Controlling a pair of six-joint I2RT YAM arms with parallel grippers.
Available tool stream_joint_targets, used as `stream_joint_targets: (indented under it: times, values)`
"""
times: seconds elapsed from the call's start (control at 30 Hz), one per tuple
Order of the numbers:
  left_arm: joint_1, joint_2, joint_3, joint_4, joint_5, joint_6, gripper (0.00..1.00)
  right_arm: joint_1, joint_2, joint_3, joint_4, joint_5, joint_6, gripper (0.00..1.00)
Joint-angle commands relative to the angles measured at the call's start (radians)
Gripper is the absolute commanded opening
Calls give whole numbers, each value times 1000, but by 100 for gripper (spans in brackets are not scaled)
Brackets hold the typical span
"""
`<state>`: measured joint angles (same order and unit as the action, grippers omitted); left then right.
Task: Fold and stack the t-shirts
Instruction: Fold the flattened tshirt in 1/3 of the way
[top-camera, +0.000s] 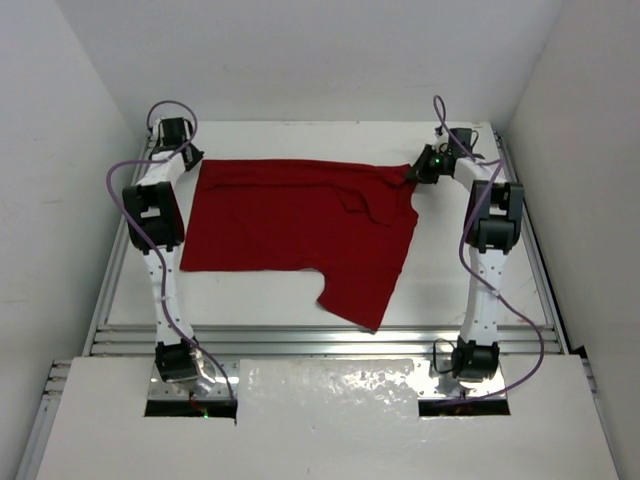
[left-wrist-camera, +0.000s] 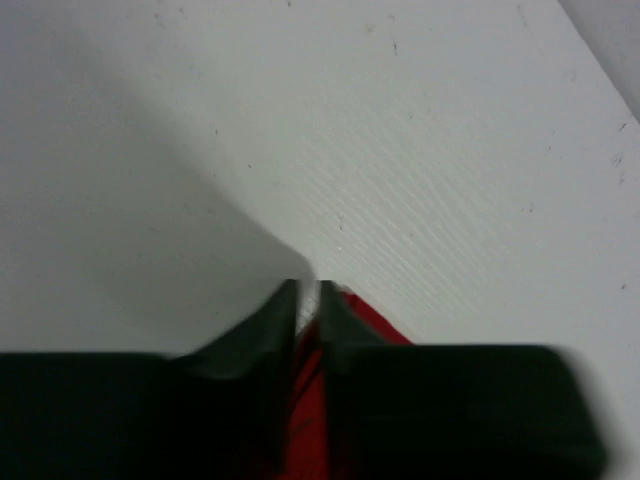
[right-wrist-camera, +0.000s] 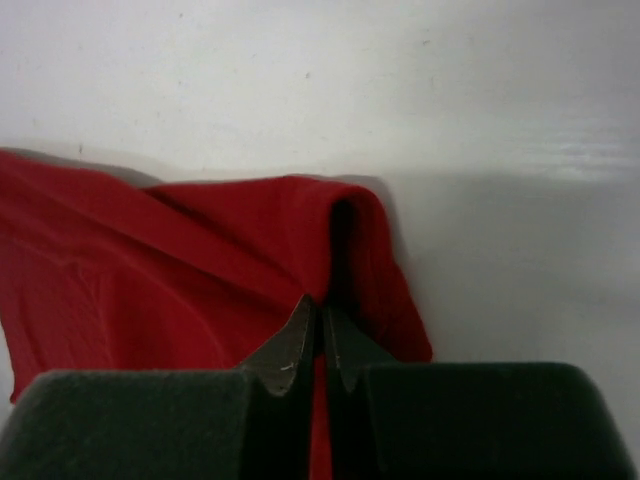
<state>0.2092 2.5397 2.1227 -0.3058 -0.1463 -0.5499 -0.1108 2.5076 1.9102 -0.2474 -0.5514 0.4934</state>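
Across the far half of the white table, I have the dark red t-shirt lying lengthwise between the left gripper and the right gripper, each pinched nearly closed on a far corner (its body spreads toward the bases).

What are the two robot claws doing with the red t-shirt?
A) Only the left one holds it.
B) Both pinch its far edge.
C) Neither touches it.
B: the left gripper and right gripper are each shut on fabric of the dark red t-shirt.
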Motion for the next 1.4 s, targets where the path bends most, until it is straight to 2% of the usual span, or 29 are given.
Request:
stream_joint_targets:
  times: [0.0,0.03,0.07,0.1,0.13,0.17,0.2,0.3,0.33,0.37,0.4,0.43,0.53,0.57,0.63,0.67,0.73,0.83,0.9,0.93,1.17,1.23,1.37]
  values:
    - [21,-4,63,16,-13,7,21,-15,-102,15,24,108,4,8]
    - [19,-7,72,-2,-16,7,32,-13,-93,42,5,116,-3,10]
    - [19,-12,88,-6,-13,10,45,-13,-81,125,-45,120,-12,18]
    - [21,-30,100,-12,-10,13,65,-15,-69,166,-71,122,-30,29]
    - [19,-44,114,-28,-6,22,73,-13,-61,206,-91,123,-38,38]
    - [19,-74,143,-35,-1,30,96,-13,-69,245,-108,122,-47,50]
    - [16,-94,160,-47,-1,36,99,-13,-85,248,-107,126,-52,56]
    - [3,-189,189,-96,-16,57,100,-1,-191,201,-92,130,-67,63]
    - [-4,-244,169,-104,-59,57,100,19,-254,147,-87,140,-82,70]
    - [-13,-272,146,-114,-93,48,100,19,-286,118,-92,156,-90,70]
    - [-27,-301,116,-148,-166,26,100,46,-315,89,-98,178,-98,88]
    - [-30,-324,83,-174,-177,-54,100,65,-372,55,-104,224,-105,89]
    - [-34,-374,-15,-340,-153,-232,99,155,-461,-118,-104,284,-131,89]
    - [-37,-386,-61,-366,-141,-249,99,195,-527,-229,-64,338,-141,89]
    - [-71,-398,-128,-397,-131,-255,97,229,-582,-368,-6,372,-142,88]
    - [-85,-410,-147,-401,-140,-252,91,253,-620,-402,9,370,-141,87]
    - [-126,-420,-214,-394,-162,-245,90,267,-651,-495,51,354,-135,84]
    - [-137,-388,-221,-397,-161,-252,89,269,-723,-623,126,323,-99,81]
    - [-137,-362,-199,-418,-162,-249,77,269,-766,-666,138,311,-102,79]
    - [-137,-351,-184,-421,-157,-251,75,269,-774,-680,138,317,-107,79]
    - [-142,-253,-141,-461,-170,-255,74,269,-790,-775,183,263,-90,78]
    - [-140,-233,-136,-457,-185,-260,69,269,-797,-790,197,251,-87,78]
    - [-134,-191,-95,-437,-200,-254,69,269,-805,-789,189,249,-102,78]
